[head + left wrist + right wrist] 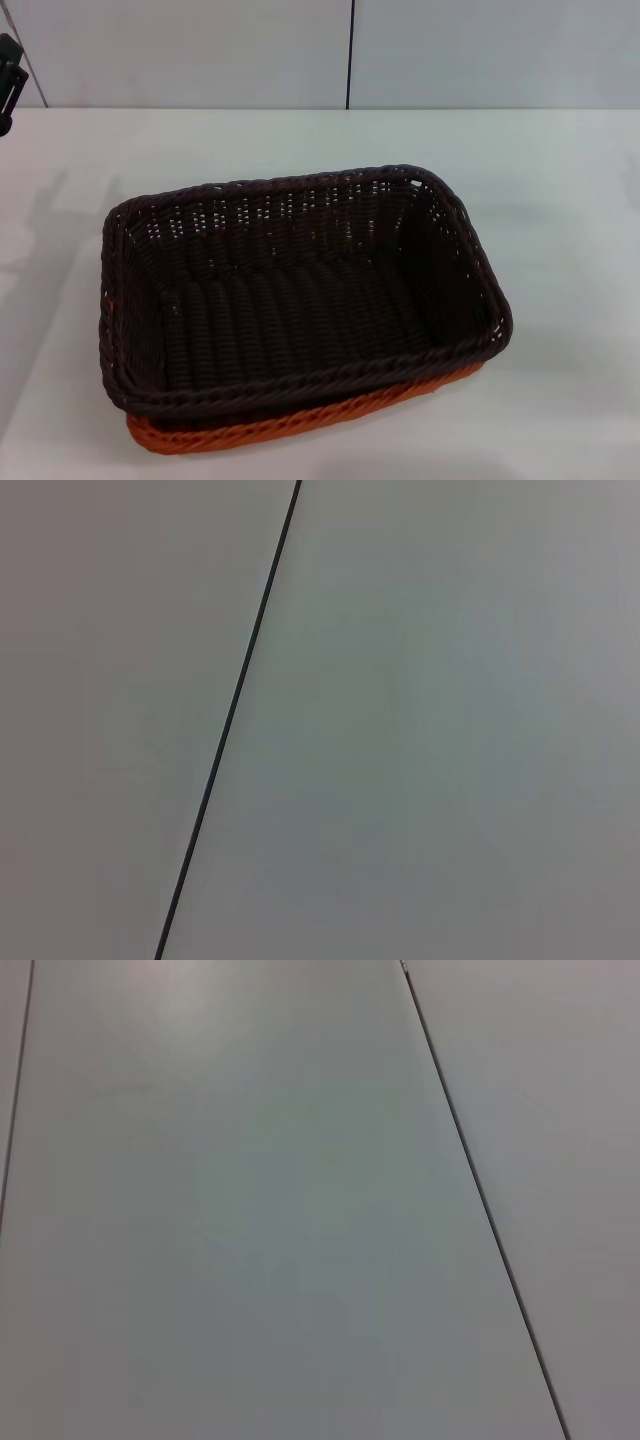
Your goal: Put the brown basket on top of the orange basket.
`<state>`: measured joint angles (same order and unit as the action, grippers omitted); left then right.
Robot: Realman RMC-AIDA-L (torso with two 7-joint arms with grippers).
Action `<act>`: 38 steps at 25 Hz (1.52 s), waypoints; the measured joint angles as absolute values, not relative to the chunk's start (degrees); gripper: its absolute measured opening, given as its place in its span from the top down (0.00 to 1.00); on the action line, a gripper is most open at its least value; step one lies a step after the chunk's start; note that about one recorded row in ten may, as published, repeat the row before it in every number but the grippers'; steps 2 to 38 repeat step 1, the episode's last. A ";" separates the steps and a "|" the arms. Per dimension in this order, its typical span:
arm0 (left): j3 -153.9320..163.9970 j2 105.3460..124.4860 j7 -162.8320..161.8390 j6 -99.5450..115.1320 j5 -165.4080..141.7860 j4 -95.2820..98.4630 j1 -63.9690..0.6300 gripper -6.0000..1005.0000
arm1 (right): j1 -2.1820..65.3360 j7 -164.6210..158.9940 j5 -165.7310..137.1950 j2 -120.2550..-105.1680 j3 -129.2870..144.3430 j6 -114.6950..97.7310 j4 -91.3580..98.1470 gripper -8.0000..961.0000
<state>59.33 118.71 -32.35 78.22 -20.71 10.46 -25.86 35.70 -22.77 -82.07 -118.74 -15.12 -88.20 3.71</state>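
The left end effector [10, 75] shows only as a dark sliver at the ten o'clock edge of the head view, raised well away from the baskets; whether its grip is wide or narrow cannot be told. The right end effector is not in view at all, and both wrist cameras show only pale wall panels with a thin dark seam, which suggests both arms are lifted clear and idle. At the centre of the white bench [560, 200], the brown basket [300, 290] sits nested on the orange basket [290, 425]. The orange one is almost wholly hidden; only its braided rim peeks out as a bright strip along the six o'clock side, running toward four o'clock, with a tiny orange glint at nine o'clock. The pair sits turned slightly, the far corner pointing toward one o'clock. The brown basket appears level and settled, its sloped sides likely letting it drop snugly into the matching one below. Judging by this, the stacking looks complete, with nothing holding either basket.
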 joint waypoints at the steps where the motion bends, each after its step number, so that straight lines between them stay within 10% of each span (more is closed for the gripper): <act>1: 59.33 118.67 -32.35 78.22 -20.81 10.45 -25.85 0.21 | 35.70 -22.69 -82.06 -118.74 -15.12 -88.20 3.60 0.36; 38: 59.33 118.67 -32.35 78.22 -20.81 10.45 -25.85 0.21 | 35.70 -22.69 -82.06 -118.74 -15.12 -88.20 3.60 0.36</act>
